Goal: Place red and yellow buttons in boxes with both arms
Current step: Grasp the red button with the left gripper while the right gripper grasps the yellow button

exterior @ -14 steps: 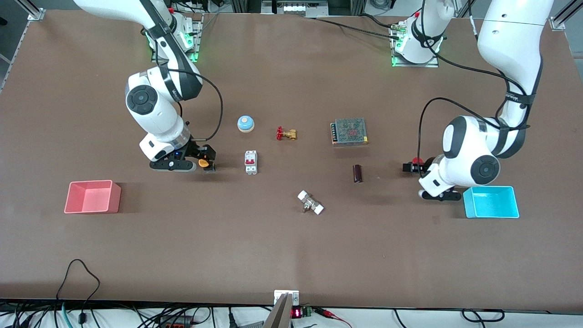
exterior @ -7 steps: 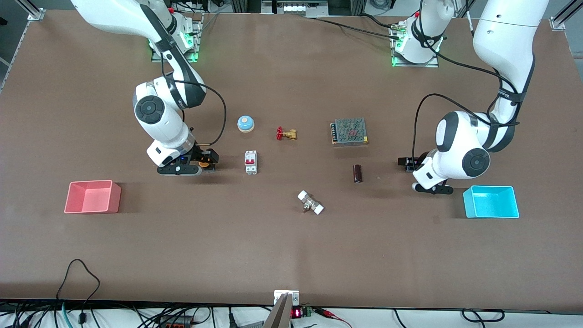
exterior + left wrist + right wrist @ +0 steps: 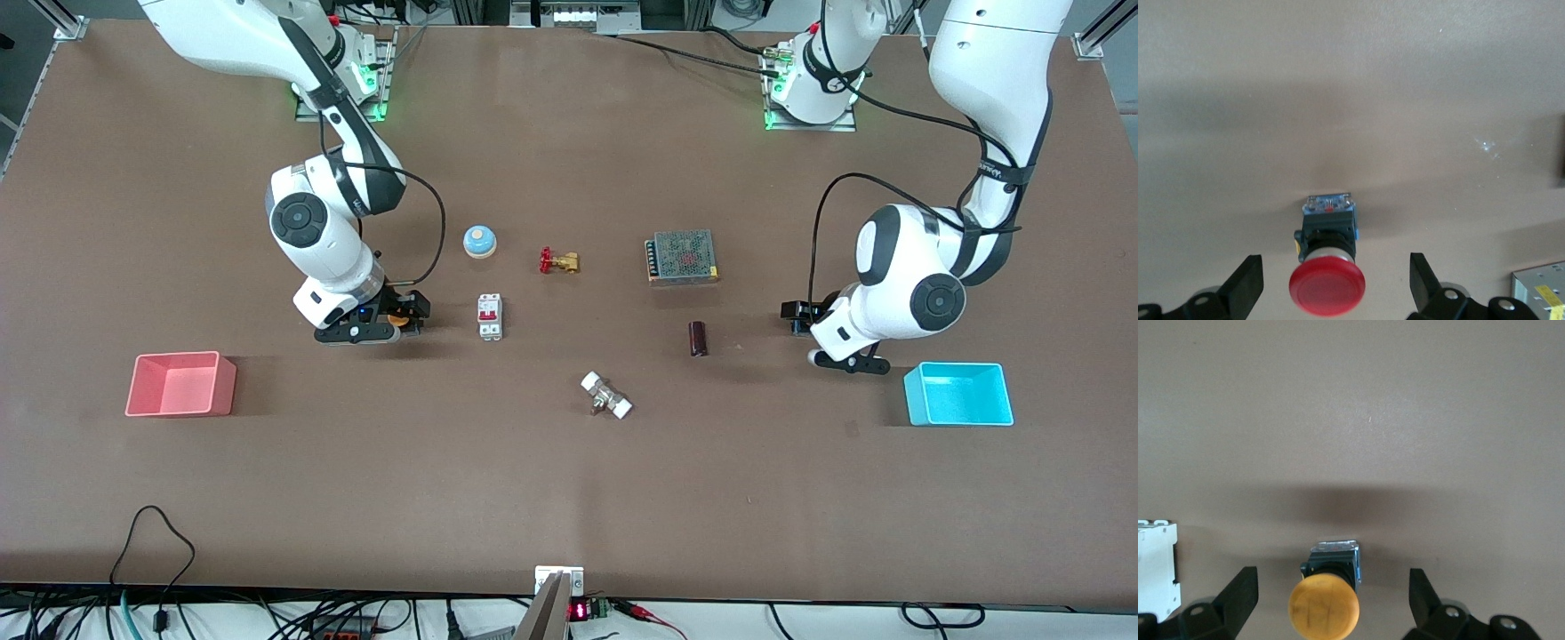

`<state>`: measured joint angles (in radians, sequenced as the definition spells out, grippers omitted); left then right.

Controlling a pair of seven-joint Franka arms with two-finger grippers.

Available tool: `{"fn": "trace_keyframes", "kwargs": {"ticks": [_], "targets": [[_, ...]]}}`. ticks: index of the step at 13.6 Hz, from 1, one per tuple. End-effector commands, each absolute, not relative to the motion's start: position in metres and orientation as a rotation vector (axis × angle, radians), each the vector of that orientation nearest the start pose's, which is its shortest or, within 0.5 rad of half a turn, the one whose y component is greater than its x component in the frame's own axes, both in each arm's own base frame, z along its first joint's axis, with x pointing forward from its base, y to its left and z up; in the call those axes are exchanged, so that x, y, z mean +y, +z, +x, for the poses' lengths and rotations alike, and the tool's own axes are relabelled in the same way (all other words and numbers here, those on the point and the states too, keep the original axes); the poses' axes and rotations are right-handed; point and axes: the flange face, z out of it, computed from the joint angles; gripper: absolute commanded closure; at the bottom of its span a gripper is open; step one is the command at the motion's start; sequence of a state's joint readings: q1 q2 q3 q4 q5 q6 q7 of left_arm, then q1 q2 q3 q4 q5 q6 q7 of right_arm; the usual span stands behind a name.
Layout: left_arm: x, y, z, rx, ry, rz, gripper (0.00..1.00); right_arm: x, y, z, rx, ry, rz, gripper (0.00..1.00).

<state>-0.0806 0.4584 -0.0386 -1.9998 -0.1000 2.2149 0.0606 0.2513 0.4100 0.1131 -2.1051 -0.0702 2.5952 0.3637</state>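
The red button (image 3: 1327, 285) is seen on the table (image 3: 569, 498) between the released jaws of the left gripper (image 3: 1336, 287), near the cyan box (image 3: 958, 394). The yellow button (image 3: 1324, 608) is likewise straddled by the right gripper (image 3: 1332, 607), jaws released, beside the white circuit breaker (image 3: 489, 316).

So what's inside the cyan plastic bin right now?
Nothing shows inside the cyan plastic bin: its floor looks bare in the front view. The red mushroom-cap button sits on the table between the open left gripper; that arm's wrist hides it in the front view.
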Motion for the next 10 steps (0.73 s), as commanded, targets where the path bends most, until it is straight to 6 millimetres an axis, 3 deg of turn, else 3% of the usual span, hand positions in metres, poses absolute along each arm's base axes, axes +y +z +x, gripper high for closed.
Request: {"fn": "trace_keyframes", "kwargs": {"ticks": [1,4,8,10], "targets": [[-0.068,0.211,0.566,0.208,0.366,-3.217,0.06,0.217,0.225,0.551,-0.122,-0.139,-3.089,0.04],[-0.068,0.202,0.561,0.207,0.361,-3.216,0.11,0.218,0.224,0.550,-0.124,-0.134,-3.089,0.20],[-0.073,0.200,0.559,0.217,0.354,-3.217,0.36,0.218,0.224,0.550,-0.126,-0.134,-3.089,0.56],[-0.073,0.201,0.561,0.215,0.347,-3.218,0.50,0.217,0.222,0.550,-0.135,-0.131,-3.090,0.66]]}}
